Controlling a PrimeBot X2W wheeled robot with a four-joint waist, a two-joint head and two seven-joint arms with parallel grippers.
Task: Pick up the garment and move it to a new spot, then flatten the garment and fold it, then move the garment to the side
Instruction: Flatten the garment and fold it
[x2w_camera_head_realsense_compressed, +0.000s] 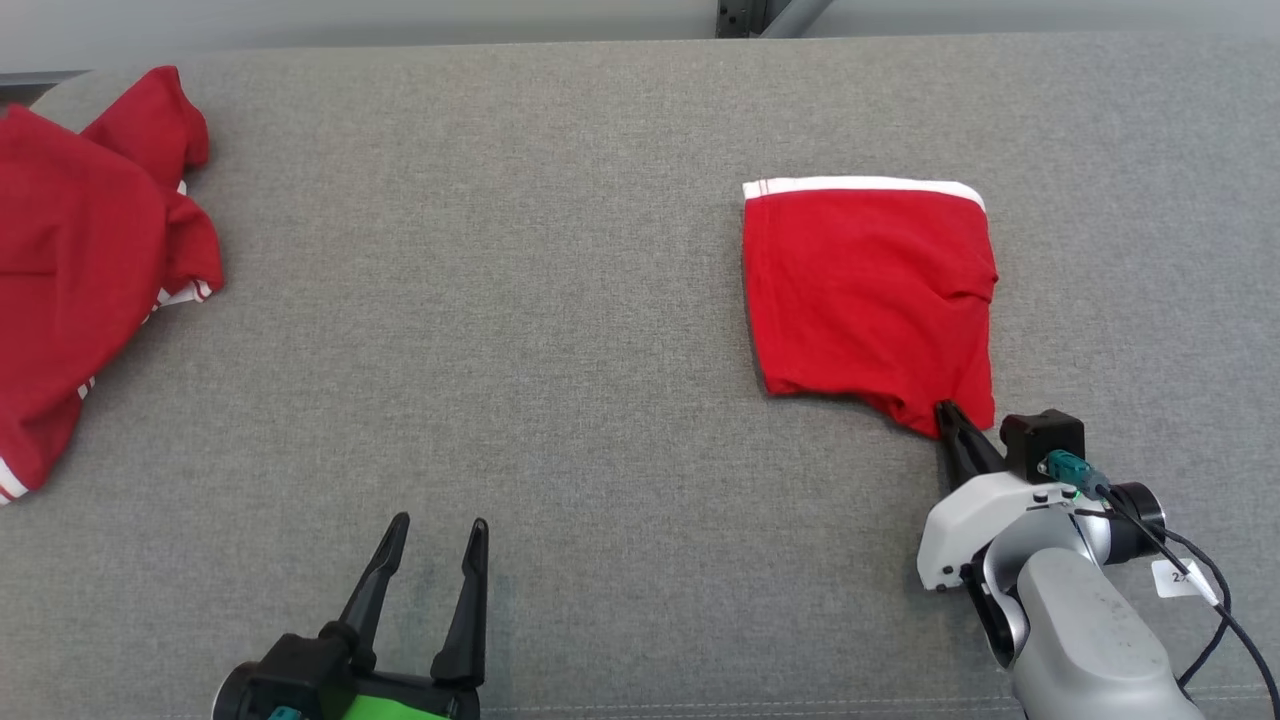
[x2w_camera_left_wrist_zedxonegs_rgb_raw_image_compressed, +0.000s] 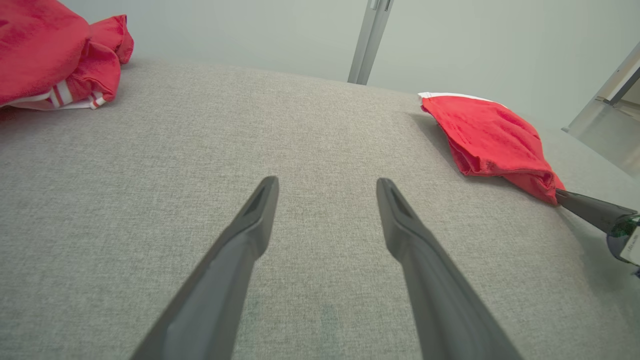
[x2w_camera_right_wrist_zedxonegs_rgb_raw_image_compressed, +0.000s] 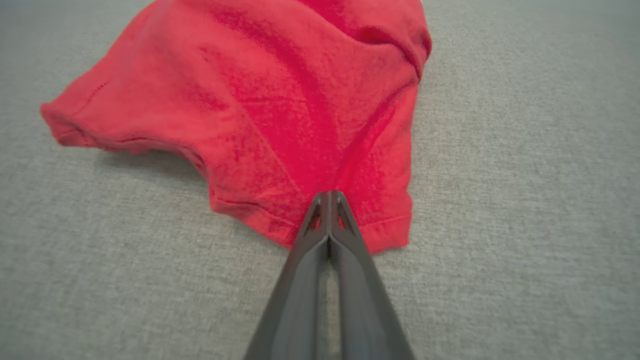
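Observation:
The garment (x2w_camera_head_realsense_compressed: 870, 290) is red with a white band along its far edge and lies folded on the grey cloth surface at the right. Its near right corner is drawn into a point, and my right gripper (x2w_camera_head_realsense_compressed: 945, 408) is shut on that corner. In the right wrist view the two fingers meet at the hem (x2w_camera_right_wrist_zedxonegs_rgb_raw_image_compressed: 328, 196), and creases in the garment (x2w_camera_right_wrist_zedxonegs_rgb_raw_image_compressed: 280, 100) run toward them. My left gripper (x2w_camera_head_realsense_compressed: 435, 525) stands open low at the near left, well apart from the garment, with nothing between its fingers (x2w_camera_left_wrist_zedxonegs_rgb_raw_image_compressed: 327, 182). The left wrist view has the garment (x2w_camera_left_wrist_zedxonegs_rgb_raw_image_compressed: 490, 135) at the right.
A second red garment with white stripes (x2w_camera_head_realsense_compressed: 70, 270) lies crumpled at the far left of the surface (x2w_camera_head_realsense_compressed: 560, 300), also at the upper left (x2w_camera_left_wrist_zedxonegs_rgb_raw_image_compressed: 45, 50) of the left wrist view. A pale wall and a metal post (x2w_camera_left_wrist_zedxonegs_rgb_raw_image_compressed: 367, 40) stand behind the surface's far edge.

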